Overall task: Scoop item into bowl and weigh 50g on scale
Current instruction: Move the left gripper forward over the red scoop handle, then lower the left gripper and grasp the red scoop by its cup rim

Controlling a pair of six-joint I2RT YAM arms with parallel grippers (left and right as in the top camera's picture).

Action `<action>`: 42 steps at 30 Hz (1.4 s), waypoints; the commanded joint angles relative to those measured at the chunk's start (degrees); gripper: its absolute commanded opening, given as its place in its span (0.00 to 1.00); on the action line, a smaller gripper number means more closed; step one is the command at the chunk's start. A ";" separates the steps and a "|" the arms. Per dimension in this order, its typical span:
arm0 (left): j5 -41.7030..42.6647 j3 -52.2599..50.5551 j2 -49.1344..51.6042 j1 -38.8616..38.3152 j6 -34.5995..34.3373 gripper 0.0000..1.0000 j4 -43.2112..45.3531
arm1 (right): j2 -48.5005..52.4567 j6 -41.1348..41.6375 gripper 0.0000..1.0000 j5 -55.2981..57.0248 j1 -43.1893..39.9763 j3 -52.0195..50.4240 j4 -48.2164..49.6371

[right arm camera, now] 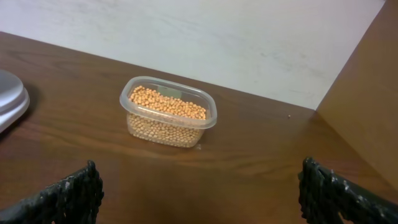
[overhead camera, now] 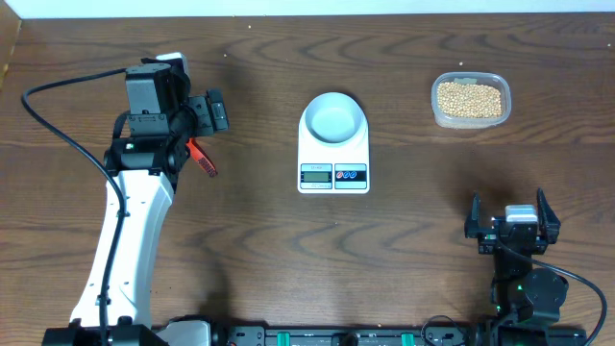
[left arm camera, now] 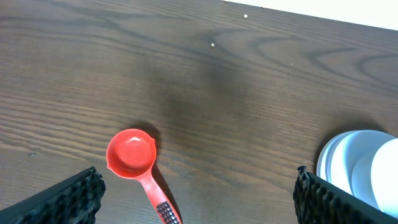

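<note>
Left hand (left arm camera: 199, 186) released above red scoop (left arm camera: 132, 154), 9 o'clock of scale (overhead camera: 333, 174); right hand (right arm camera: 199, 180) released; bowl (overhead camera: 332, 117) on scale.

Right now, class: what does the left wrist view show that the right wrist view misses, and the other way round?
Only the left wrist view shows the small red plastic scoop lying on the dark wooden table and part of the round pale bluish-white bowl. Only the right wrist view shows the clear plastic tub of small tan-yellow beans and a white wall. Both show that table and an open gripper: the left gripper, the right gripper.
</note>
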 commanded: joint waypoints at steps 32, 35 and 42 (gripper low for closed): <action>-4.83 1.60 1.22 0.22 -1.88 0.99 7.48 | 7.19 12.17 0.99 -0.94 -8.74 5.14 13.66; -4.83 1.79 1.22 0.22 -1.88 0.99 7.67 | 16.09 8.98 0.99 -5.90 -10.62 11.41 13.70; -4.83 2.49 1.22 0.22 -2.29 0.99 7.61 | 39.28 -0.11 0.99 -12.59 -11.19 29.16 13.64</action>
